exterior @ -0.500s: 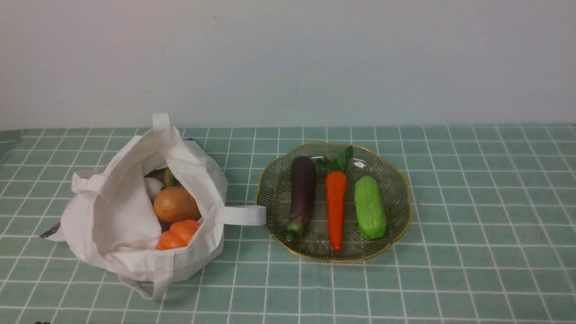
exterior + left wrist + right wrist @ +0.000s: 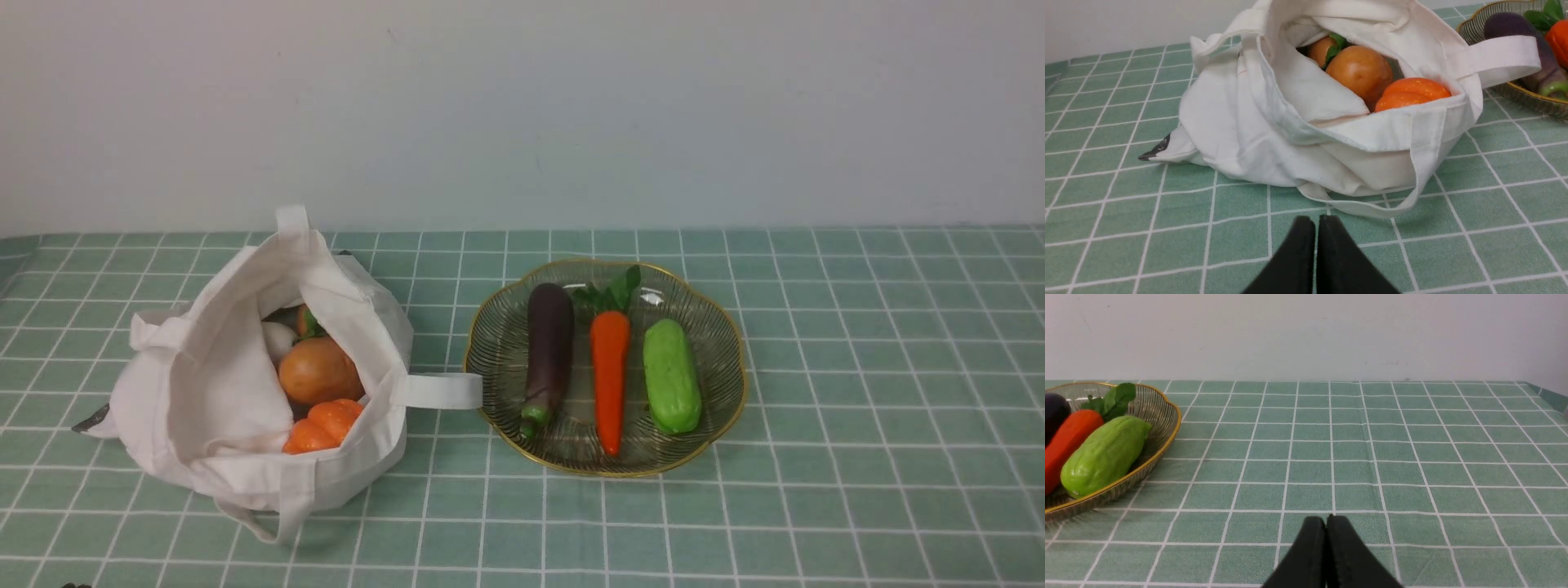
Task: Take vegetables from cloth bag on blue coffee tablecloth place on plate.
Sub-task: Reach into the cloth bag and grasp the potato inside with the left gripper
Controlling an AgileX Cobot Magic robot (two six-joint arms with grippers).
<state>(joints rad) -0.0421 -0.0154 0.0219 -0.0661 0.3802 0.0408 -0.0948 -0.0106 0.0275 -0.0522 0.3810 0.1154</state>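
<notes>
The off-white cloth bag (image 2: 220,392) lies open on the teal grid tablecloth (image 2: 857,367) at the left. Inside it I see a tan potato (image 2: 318,371), a ribbed orange pumpkin (image 2: 322,425), a white bulb (image 2: 277,339) and an orange piece with green leaves (image 2: 307,322). The glass plate (image 2: 727,343) with gold rim holds a purple eggplant (image 2: 547,351), an orange carrot (image 2: 609,376) and a green gourd (image 2: 671,376). My left gripper (image 2: 1316,222) is shut and empty, low over the cloth in front of the bag (image 2: 1274,122). My right gripper (image 2: 1326,522) is shut and empty, right of the plate (image 2: 1163,433). Neither gripper shows in the front view.
One bag strap (image 2: 445,390) reaches the plate's left rim. Another strap loop (image 2: 1367,206) lies on the cloth just ahead of my left gripper. A pale wall stands behind the table.
</notes>
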